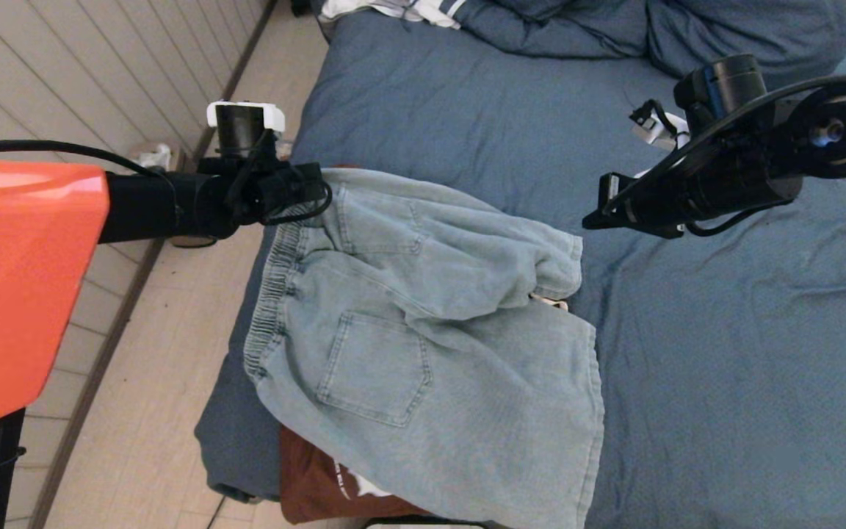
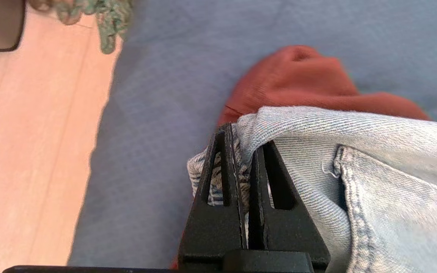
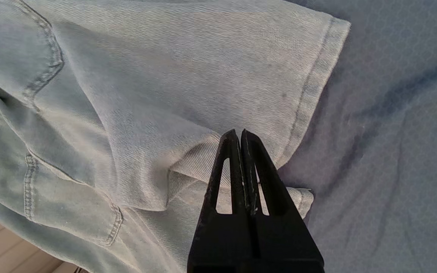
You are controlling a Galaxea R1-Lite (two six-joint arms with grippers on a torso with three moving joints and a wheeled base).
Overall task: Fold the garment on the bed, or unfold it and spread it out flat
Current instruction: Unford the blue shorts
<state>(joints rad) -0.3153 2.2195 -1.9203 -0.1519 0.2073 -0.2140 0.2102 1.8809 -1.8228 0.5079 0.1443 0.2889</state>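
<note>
Now one pair of denim shorts (image 1: 423,330) lies on the bed (image 1: 724,367), over one rust-red garment (image 2: 309,83). Left gripper (image 2: 241,140) pinches its waistband corner; right gripper (image 3: 240,133) hovers with fingers pressed together, empty.

Bed (image 1: 724,353), slate-blue sheet: light denim shorts (image 1: 423,330) at its left edge, over a rust-red garment (image 1: 313,477); white striped cloth (image 1: 393,11) at the far edge.
</note>
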